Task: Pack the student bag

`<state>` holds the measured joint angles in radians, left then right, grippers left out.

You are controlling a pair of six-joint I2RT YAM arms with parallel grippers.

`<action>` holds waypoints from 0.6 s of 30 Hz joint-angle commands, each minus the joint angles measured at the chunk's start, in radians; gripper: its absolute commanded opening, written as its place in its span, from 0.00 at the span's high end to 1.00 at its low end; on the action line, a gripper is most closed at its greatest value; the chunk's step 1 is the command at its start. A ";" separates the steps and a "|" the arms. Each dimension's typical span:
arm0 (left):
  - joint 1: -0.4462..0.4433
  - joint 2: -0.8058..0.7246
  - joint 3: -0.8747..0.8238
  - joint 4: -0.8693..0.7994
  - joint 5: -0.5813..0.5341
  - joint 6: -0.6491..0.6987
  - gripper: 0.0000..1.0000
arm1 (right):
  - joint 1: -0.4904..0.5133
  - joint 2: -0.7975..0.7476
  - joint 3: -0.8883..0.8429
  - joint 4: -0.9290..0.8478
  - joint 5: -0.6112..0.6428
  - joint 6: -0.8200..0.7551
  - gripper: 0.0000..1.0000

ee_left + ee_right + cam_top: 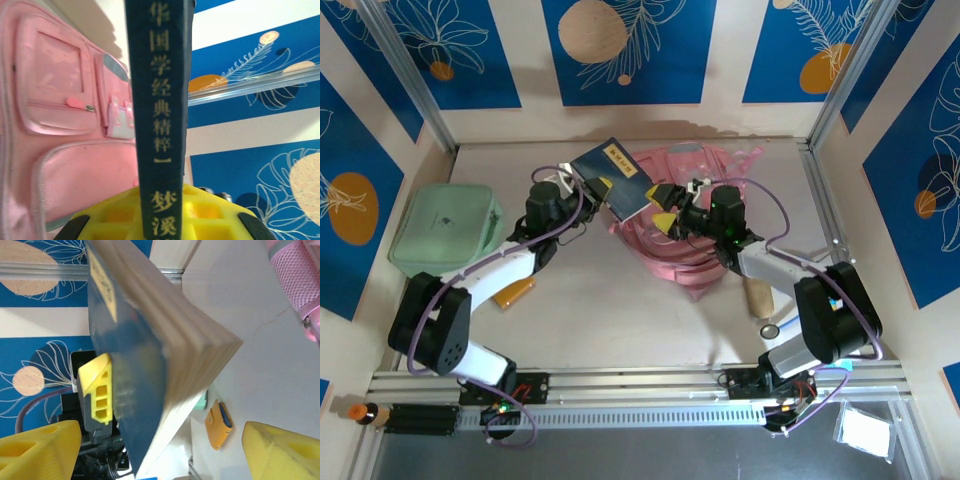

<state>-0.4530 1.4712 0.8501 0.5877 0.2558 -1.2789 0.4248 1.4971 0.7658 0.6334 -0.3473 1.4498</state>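
The student bag (695,215), a soft pink backpack, lies at the back middle of the table, and its zipped front pockets (60,105) show in the left wrist view. My left gripper (592,187) is shut on a thick dark blue book (612,175) and holds it up in the air just left of the bag. The spine (160,110) with gold characters stands between the gripper's yellow fingers (215,215). My right gripper (666,207) stands open over the bag, facing the book's near corner. Its yellow fingertips (40,450) are spread wide apart, clear of the book's page edges (185,335).
A mint-green case (445,228) sits at the left. An orange pouch (513,292) lies near the left arm, also seen past the book (219,424). A wooden piece (757,297) and a small round object (770,329) lie beside the right arm. Walls close in on three sides.
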 commanded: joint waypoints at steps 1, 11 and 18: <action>-0.021 0.013 0.019 0.156 -0.010 -0.068 1.00 | 0.021 0.043 -0.019 0.180 -0.019 0.109 0.17; -0.036 0.047 -0.006 0.237 -0.003 -0.142 1.00 | 0.041 0.098 -0.011 0.305 0.004 0.115 0.35; -0.035 0.059 -0.012 0.244 0.012 -0.166 1.00 | 0.042 0.116 0.009 0.307 -0.001 0.112 0.60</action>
<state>-0.4812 1.5291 0.8394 0.7475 0.2565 -1.4242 0.4591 1.5932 0.7567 0.9085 -0.3473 1.5669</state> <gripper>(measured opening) 0.134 0.460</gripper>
